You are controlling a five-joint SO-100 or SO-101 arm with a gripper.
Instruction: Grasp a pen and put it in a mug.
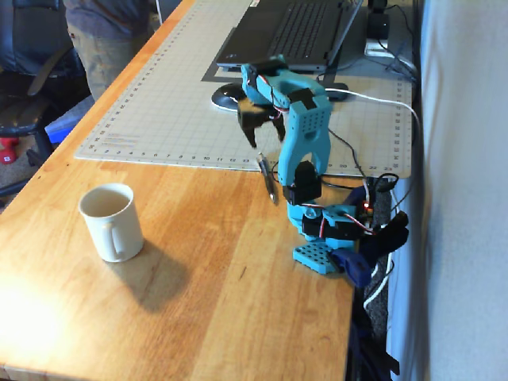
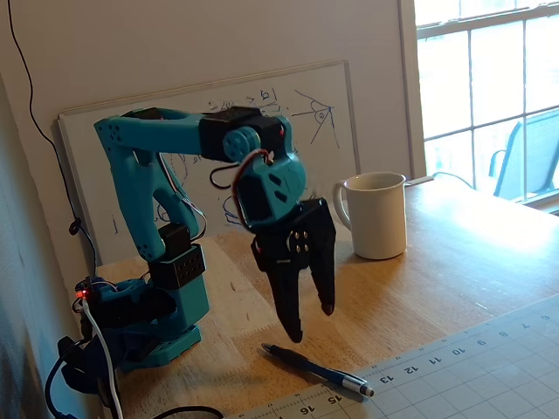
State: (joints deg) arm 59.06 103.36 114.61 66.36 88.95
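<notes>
Gripper [image 2: 307, 321] hangs open and empty above the pen [image 2: 316, 369]; I judge an off-centre descent could roll it away, far from the mug [image 2: 376, 215].

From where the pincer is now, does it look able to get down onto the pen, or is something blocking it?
Probably yes. The pincer hangs open, fingers pointing down, just above the pen, which lies flat on the bare wood at the cutting mat's edge. Nothing sits between them, and the mug stands well clear.
</notes>
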